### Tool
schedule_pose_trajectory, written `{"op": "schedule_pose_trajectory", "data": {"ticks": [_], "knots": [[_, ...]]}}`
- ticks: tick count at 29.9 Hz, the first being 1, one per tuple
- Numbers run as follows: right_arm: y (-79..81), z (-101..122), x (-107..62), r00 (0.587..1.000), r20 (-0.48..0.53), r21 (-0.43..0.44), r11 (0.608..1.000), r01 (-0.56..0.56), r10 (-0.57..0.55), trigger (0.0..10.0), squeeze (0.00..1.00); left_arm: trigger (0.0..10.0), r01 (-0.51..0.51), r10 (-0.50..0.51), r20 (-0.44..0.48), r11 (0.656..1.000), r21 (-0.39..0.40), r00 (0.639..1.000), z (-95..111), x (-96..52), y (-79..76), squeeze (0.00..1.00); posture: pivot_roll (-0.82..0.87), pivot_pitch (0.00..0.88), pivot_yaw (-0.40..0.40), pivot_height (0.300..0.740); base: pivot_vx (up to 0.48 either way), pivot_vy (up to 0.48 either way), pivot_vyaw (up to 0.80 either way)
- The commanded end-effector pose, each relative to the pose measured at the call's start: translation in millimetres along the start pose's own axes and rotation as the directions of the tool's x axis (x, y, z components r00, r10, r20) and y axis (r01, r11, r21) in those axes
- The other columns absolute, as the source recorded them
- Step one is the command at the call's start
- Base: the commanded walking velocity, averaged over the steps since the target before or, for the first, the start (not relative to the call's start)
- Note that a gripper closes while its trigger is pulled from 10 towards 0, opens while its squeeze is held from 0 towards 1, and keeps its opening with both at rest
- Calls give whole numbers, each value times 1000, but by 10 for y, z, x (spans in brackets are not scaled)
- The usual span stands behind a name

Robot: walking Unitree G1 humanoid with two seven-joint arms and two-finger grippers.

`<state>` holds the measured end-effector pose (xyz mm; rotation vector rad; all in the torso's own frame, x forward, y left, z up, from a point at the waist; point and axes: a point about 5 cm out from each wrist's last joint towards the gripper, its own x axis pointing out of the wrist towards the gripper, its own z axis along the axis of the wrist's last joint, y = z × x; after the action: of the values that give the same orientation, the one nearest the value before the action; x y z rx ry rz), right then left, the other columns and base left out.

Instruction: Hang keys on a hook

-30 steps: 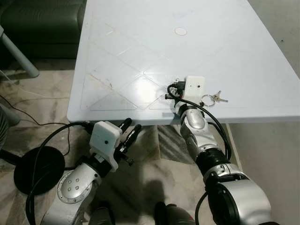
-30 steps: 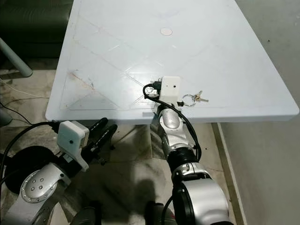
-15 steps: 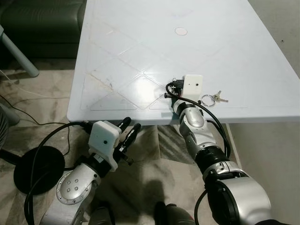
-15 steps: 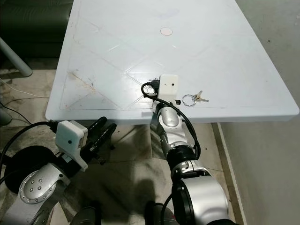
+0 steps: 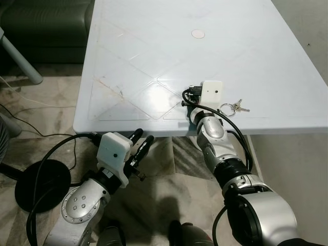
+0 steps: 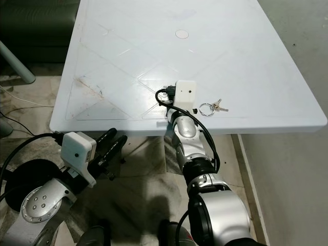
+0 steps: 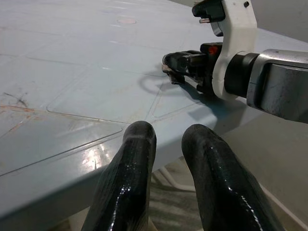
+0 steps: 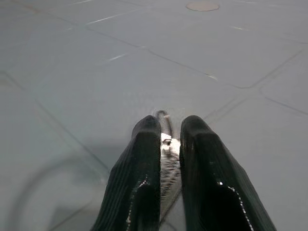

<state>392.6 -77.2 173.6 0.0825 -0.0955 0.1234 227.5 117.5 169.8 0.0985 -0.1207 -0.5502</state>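
The keys (image 5: 234, 107), a small silver bunch on a ring, lie flat near the front edge of the white table (image 5: 154, 46). My right gripper (image 5: 190, 96) rests on the table just left of them, apart from them, under its white wrist camera box (image 5: 212, 92). Its black fingers (image 8: 144, 159) point away from me and stand shut, with a small glinting bit in the narrow gap that I cannot identify. My left gripper (image 5: 142, 138) hangs below the table's front edge, open and empty, with its fingertips (image 7: 139, 139) just short of that edge.
A small round mark (image 5: 198, 34) sits far out on the table. A dark green sofa (image 5: 41, 25) stands at the back left. A black round base (image 5: 43, 184) with cables lies on the marble floor at the left. A bare wall runs along the right.
My right wrist has shifted very slightly over the table. The keys and the left arm have stayed put.
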Motion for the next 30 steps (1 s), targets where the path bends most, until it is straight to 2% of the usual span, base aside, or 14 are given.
{"op": "schedule_pose_trajectory", "data": {"ticks": [1,3,4,5,6,7,8,24,30], "knots": [[40,-1,8,1000,-6,7,1000,-12,13,10000,0,10000,3,-3,-4,1000,4,1000,14,-35,-21,0,84,308,-83,740,0,0,0],[48,0,10,1000,-6,6,1000,-13,13,10000,0,10000,2,-2,-5,1000,4,1000,14,-37,-23,0,85,309,-83,740,0,0,0],[52,4,12,1000,-5,-2,1000,-13,13,9412,0,10000,2,-2,-5,1000,4,1000,16,-38,-26,0,86,309,-84,740,0,0,0],[53,5,12,1000,-4,-6,1000,-13,13,4627,0,10000,2,-2,-4,1000,3,1000,17,-37,-26,0,86,309,-84,740,0,0,0],[53,5,12,1000,-4,-6,1000,-13,13,4627,0,10000,2,-2,-4,1000,3,1000,17,-37,-26,0,86,309,-84,740,0,0,0],[53,0,12,1000,-7,-6,1000,-12,11,392,0,10000,2,-2,-5,1000,4,1000,16,-39,-26,0,86,310,-85,740,0,0,0],[50,0,11,1000,-5,-9,1000,-9,9,0,0,10000,1,-1,-6,1000,5,1000,14,-39,-22,0,86,310,-85,740,0,0,0],[2,20,20,1000,4,-20,1000,16,-16,0,0,10000,2,-2,-5,1000,6,1000,12,-22,-11,0,79,308,-82,740,0,0,0],[-87,125,34,998,59,-25,999,25,-23,0,0,10000,-16,15,20,1000,6,1000,38,57,37,0,65,281,-85,740,0,0,0]]}}
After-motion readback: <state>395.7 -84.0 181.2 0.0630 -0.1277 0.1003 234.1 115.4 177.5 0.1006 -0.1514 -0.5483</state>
